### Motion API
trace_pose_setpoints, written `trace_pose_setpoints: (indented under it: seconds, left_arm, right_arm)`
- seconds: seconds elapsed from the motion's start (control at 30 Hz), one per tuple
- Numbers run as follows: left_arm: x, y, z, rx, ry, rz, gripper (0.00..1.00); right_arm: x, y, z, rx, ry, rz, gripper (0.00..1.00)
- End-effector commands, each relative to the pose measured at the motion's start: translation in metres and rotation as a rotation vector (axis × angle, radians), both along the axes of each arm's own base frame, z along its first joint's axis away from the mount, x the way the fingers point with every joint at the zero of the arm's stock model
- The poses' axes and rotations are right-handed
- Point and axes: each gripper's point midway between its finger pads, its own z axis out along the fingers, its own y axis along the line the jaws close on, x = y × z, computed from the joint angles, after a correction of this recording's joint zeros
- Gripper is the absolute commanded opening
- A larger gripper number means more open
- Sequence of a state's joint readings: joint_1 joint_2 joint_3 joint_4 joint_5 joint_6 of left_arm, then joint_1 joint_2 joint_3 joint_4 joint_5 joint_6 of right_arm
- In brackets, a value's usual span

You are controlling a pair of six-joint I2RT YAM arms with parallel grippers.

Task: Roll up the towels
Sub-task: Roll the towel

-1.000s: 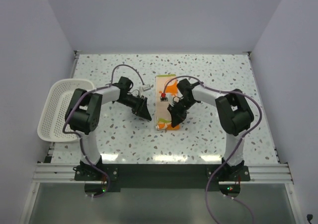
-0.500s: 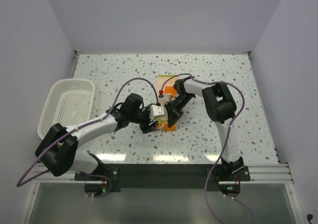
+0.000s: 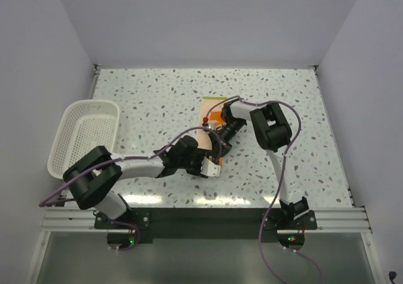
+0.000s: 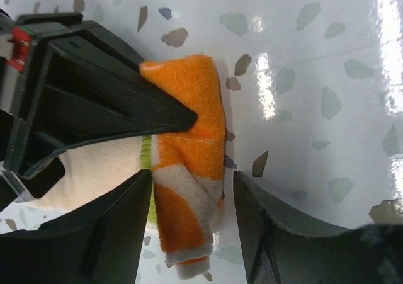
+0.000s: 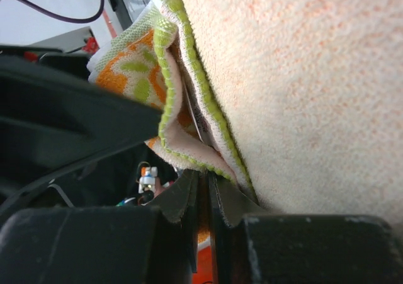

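Observation:
The towel (image 3: 210, 109) is an orange and cream strip lying lengthwise at the table's middle, with its near end rolled into a short bundle (image 4: 189, 170). My left gripper (image 3: 212, 166) is open, and its fingers (image 4: 119, 233) stand on either side of the rolled end (image 4: 189, 233) without closing on it. My right gripper (image 3: 220, 142) is shut. Its pointed tips (image 4: 186, 117) press on the far part of the roll. In the right wrist view the shut tips (image 5: 204, 193) sit right under the towel's green-edged fold (image 5: 189, 126); I cannot tell whether any cloth is pinched.
A white mesh basket (image 3: 66, 147) stands at the table's left edge. Purple cables loop over both arms. White walls close in the speckled table (image 3: 302, 120) at the back and sides.
My left arm has swung from left of the towel down to its near end and now straddles the roll. My right arm has folded inward, its gripper staying on the towel.

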State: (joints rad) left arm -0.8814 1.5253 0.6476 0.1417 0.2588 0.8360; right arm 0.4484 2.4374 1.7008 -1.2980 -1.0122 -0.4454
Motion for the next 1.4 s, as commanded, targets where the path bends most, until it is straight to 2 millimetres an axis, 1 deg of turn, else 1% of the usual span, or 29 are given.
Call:
trace_pose_setpoints:
  seconds: [0.0, 0.07, 0.17, 0.2, 0.23, 0.27, 0.3, 0.33, 0.37, 0.4, 0.47, 0.53, 0.57, 0.63, 0.67, 0.73, 0.77, 0.8, 0.83, 0.87, 0.93, 0.97, 1.0, 1.03, 1.07, 1.13, 1.17, 1.23, 1.37]
  left_arm:
    - [0.011, 0.002, -0.012, 0.051, -0.104, -0.052, 0.58]
    - [0.009, 0.004, -0.02, 0.082, -0.096, -0.06, 0.55]
    - [0.012, 0.005, -0.027, 0.117, -0.071, -0.045, 0.4]
    - [0.015, 0.001, -0.026, 0.123, -0.052, -0.041, 0.31]
    - [0.012, 0.0, -0.028, 0.129, -0.012, -0.053, 0.26]
    - [0.001, 0.012, -0.04, 0.19, 0.071, -0.055, 0.22]
    - [0.002, 0.008, -0.037, 0.19, 0.106, -0.056, 0.16]
    - [-0.006, 0.008, -0.038, 0.187, 0.164, -0.075, 0.14]
    - [-0.013, 0.017, -0.043, 0.218, 0.227, -0.07, 0.1]
    - [-0.014, 0.015, -0.04, 0.21, 0.264, -0.057, 0.08]
    - [-0.025, 0.024, -0.045, 0.227, 0.363, -0.051, 0.05]
    - [-0.026, 0.025, -0.044, 0.218, 0.423, -0.031, 0.03]
    - [-0.031, 0.03, -0.05, 0.241, 0.477, -0.012, 0.02]
    - [-0.027, 0.025, -0.046, 0.221, 0.526, 0.006, 0.02]
    - [-0.027, 0.031, -0.051, 0.233, 0.583, 0.036, 0.02]
    - [-0.015, 0.022, -0.041, 0.19, 0.654, 0.069, 0.02]
    - [-0.021, 0.028, -0.049, 0.223, 0.733, 0.089, 0.02]
    - [-0.01, 0.02, -0.042, 0.201, 0.755, 0.101, 0.02]
    - [-0.011, 0.023, -0.041, 0.204, 0.822, 0.118, 0.02]
    - [-0.013, 0.025, -0.051, 0.225, 0.88, 0.135, 0.03]
    - [0.001, 0.018, -0.047, 0.199, 0.933, 0.156, 0.04]
    - [-0.005, 0.023, -0.058, 0.235, 1.006, 0.177, 0.06]
    - [0.004, 0.018, -0.054, 0.219, 1.019, 0.179, 0.07]
    - [0.006, 0.018, -0.055, 0.213, 1.053, 0.188, 0.08]
    - [0.002, 0.022, -0.063, 0.241, 1.112, 0.203, 0.09]
    - [0.013, 0.018, -0.062, 0.222, 1.133, 0.211, 0.09]
    - [0.011, 0.02, -0.067, 0.235, 1.169, 0.223, 0.09]
    - [0.02, 0.019, -0.067, 0.217, 1.186, 0.233, 0.09]
    - [0.023, 0.022, -0.079, 0.247, 1.227, 0.257, 0.1]
  right_arm:
    - [0.0, -0.001, 0.001, -0.003, 0.056, -0.016, 0.0]
    - [0.001, -0.002, 0.002, 0.008, 0.061, -0.016, 0.0]
    - [0.002, -0.002, 0.003, 0.009, 0.054, -0.01, 0.0]
    - [0.002, -0.002, 0.003, 0.007, 0.046, -0.009, 0.0]
    - [0.004, -0.002, 0.007, 0.012, 0.027, -0.006, 0.0]
    - [0.005, -0.004, 0.008, 0.005, 0.014, -0.005, 0.0]
    - [0.008, -0.005, 0.008, 0.006, -0.003, -0.007, 0.05]
    - [0.013, -0.007, 0.014, 0.003, -0.021, -0.026, 0.1]
    - [0.016, -0.01, 0.014, -0.006, -0.036, -0.034, 0.15]
    - [0.021, -0.012, 0.015, -0.004, -0.06, -0.046, 0.27]
    - [0.036, -0.02, 0.023, -0.017, -0.13, -0.074, 0.37]
    - [0.048, -0.03, 0.029, -0.034, -0.165, -0.12, 0.47]
    - [0.058, -0.032, 0.04, -0.019, -0.24, -0.14, 0.53]
    - [0.069, -0.045, 0.048, -0.044, -0.293, -0.19, 0.55]
    - [0.076, -0.049, 0.063, -0.034, -0.356, -0.206, 0.55]
    - [0.089, -0.063, 0.073, -0.044, -0.45, -0.255, 0.56]
    - [0.092, -0.068, 0.078, -0.044, -0.492, -0.268, 0.56]
    - [0.095, -0.075, 0.092, -0.029, -0.582, -0.288, 0.56]
    - [0.096, -0.08, 0.094, -0.043, -0.627, -0.286, 0.56]
    - [0.094, -0.083, 0.1, -0.039, -0.668, -0.283, 0.56]
    - [0.083, -0.087, 0.11, -0.004, -0.755, -0.246, 0.54]
    - [0.077, -0.086, 0.112, 0.015, -0.783, -0.22, 0.54]
    - [0.071, -0.086, 0.108, 0.017, -0.811, -0.194, 0.53]
    - [0.067, -0.086, 0.117, 0.029, -0.865, -0.18, 0.53]
    - [0.064, -0.087, 0.117, 0.025, -0.887, -0.161, 0.53]
    - [0.053, -0.079, 0.12, 0.039, -0.96, -0.104, 0.52]
    - [0.049, -0.075, 0.119, 0.038, -0.989, -0.078, 0.52]
    - [0.041, -0.059, 0.11, 0.03, -1.068, 0.012, 0.53]
    - [0.039, -0.028, 0.093, 0.016, -1.211, 0.147, 0.59]
